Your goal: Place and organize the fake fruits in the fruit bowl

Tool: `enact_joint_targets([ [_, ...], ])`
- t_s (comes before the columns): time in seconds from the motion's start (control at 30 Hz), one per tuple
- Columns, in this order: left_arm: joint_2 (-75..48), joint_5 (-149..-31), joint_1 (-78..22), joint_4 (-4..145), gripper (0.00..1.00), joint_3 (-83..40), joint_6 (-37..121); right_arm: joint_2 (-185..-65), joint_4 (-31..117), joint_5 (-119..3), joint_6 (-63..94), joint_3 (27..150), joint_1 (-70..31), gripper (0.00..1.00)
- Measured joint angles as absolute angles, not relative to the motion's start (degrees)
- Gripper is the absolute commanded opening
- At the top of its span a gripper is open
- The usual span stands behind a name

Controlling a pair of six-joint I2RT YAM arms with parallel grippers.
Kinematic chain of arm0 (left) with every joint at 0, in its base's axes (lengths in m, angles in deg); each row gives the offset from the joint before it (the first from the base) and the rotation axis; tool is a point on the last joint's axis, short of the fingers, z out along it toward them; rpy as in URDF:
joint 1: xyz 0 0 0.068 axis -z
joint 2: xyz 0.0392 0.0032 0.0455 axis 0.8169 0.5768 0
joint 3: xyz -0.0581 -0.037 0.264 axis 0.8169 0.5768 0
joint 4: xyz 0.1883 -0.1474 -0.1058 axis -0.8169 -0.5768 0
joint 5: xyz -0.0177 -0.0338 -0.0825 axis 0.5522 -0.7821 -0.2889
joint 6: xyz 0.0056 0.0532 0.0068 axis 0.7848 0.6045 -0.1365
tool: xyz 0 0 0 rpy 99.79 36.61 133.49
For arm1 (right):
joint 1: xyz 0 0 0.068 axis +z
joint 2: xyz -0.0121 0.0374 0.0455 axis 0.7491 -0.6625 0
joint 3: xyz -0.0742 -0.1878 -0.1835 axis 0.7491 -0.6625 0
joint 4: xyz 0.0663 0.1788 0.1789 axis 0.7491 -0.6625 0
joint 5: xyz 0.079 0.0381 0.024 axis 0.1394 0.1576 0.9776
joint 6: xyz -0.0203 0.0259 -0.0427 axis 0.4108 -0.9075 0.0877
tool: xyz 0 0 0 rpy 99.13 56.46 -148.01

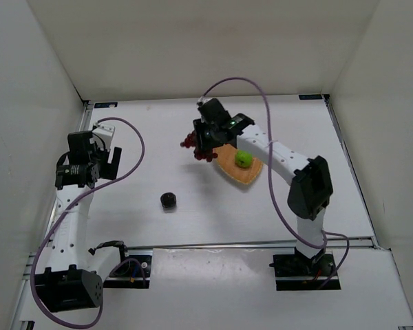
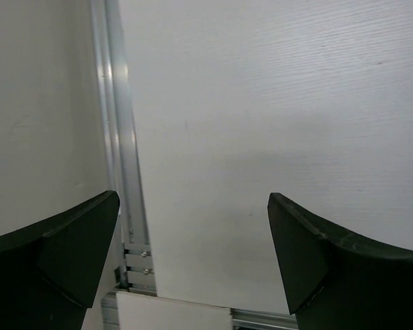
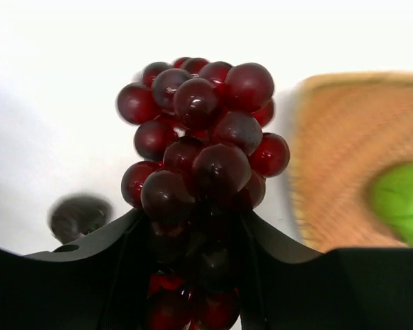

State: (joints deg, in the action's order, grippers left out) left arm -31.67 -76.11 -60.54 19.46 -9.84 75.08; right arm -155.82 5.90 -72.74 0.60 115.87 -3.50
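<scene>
My right gripper (image 1: 205, 141) (image 3: 193, 227) is shut on the dark red grape bunch (image 3: 199, 144) (image 1: 193, 146), which sticks out past its fingers just left of the fruit bowl (image 1: 239, 170) (image 3: 334, 158). The tan woven bowl holds the green round fruit (image 1: 244, 159) (image 3: 401, 201). The small dark round fruit (image 1: 168, 201) (image 3: 79, 216) lies on the table, nearer the arms and to the left. At the left side of the table my left gripper (image 1: 100, 165) (image 2: 193, 234) hangs open, with nothing between its fingers.
White walls close in the table on the left, far and right sides. A metal rail (image 2: 117, 137) runs along the table's left edge, and another (image 1: 248, 243) crosses in front of the arm bases. A purple cable (image 1: 268, 172) loops over the right arm.
</scene>
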Motion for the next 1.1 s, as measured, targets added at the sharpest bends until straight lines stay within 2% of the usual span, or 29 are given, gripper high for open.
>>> enact_joint_targets([
  [0.17,-31.4,-71.2,-59.5,21.0,1.00,-9.9,76.5,-152.5,6.2,-77.6,-2.6,117.4,-8.1,0.33],
  [0.37,-30.1,-69.5,-59.0,21.9,1.00,-9.9,74.9,-157.5,3.3,-80.3,-4.7,117.4,-11.1,0.33],
  [0.5,-29.6,-69.4,-59.0,22.0,1.00,-9.9,74.2,-161.0,1.6,-81.4,-6.5,117.4,-11.3,0.53],
  [0.57,-29.4,-69.7,-59.0,22.0,1.00,-9.9,74.0,-162.2,1.2,-82.0,-7.1,117.4,-11.4,0.70],
  [0.63,-29.1,-70.8,-59.0,22.0,1.00,-9.9,74.0,-163.4,0.3,-83.2,-7.5,117.6,-11.5,0.75],
  [0.77,-28.7,-74.6,-59.0,21.2,1.00,-11.1,74.2,-164.4,-1.5,-85.2,-7.5,117.7,-11.8,0.77],
  [0.87,-28.7,-76.3,-58.6,20.7,1.00,-12.8,74.2,-164.2,-1.8,-86.2,-8.0,117.6,-11.8,1.00],
  [1.1,-28.6,-78.3,-58.4,20.1,1.00,-15.9,74.0,-156.5,-0.6,-86.9,-4.1,112.3,-9.7,1.00],
])
